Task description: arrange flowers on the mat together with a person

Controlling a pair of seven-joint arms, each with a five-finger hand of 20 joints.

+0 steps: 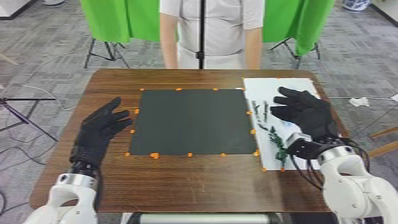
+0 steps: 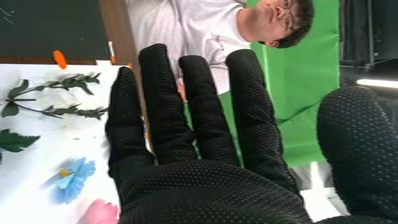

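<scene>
Well, the right hand (image 1: 308, 113) hovers straight-fingered over the white sheet (image 1: 266, 87).

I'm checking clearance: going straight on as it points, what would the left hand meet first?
The left hand would likely meet nothing close by, passing the dark mat; its height is unclear.

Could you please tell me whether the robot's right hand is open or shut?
Open: the right hand has straight fingers, a thumb well apart, and nothing in its grasp.

Mat (image 1: 191, 122) on the table (image 1: 195, 187), stems (image 1: 274, 137) and flowers (image 2: 79, 175) on the sheet (image 1: 262, 89) to its right
</scene>
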